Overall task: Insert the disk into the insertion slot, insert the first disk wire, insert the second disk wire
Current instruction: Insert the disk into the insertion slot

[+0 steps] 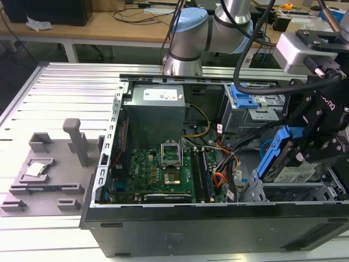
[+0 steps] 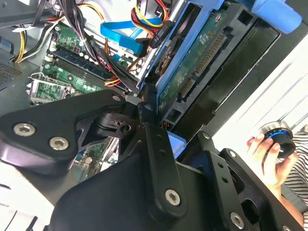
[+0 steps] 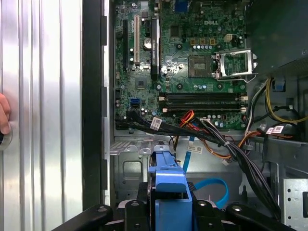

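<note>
- Gripper (image 1: 301, 155) of black angular links, clamped firmly on the disk's edges.
- Disk (image 1: 297, 173): flat grey slab, white-and-blue label showing, bright blue plastic carrier (image 3: 169, 180) around it, held tilted at the exterior view's right, just above the slot.
- Slot (image 1: 289, 194): low, wide bay of grey perforated sheet metal in the near right corner of the black case (image 1: 218, 232).
- Green motherboard (image 3: 192, 57) left of the slot, with bundled black and orange cables (image 3: 216, 139) between.

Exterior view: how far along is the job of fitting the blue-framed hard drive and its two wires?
Nothing looks finished. In hand: the black gripper grips the blue-framed grey rectangular hard drive, tilted above the grey perforated sheet-metal bay. Left: seating it, and wiring its bare connector edge.
</note>
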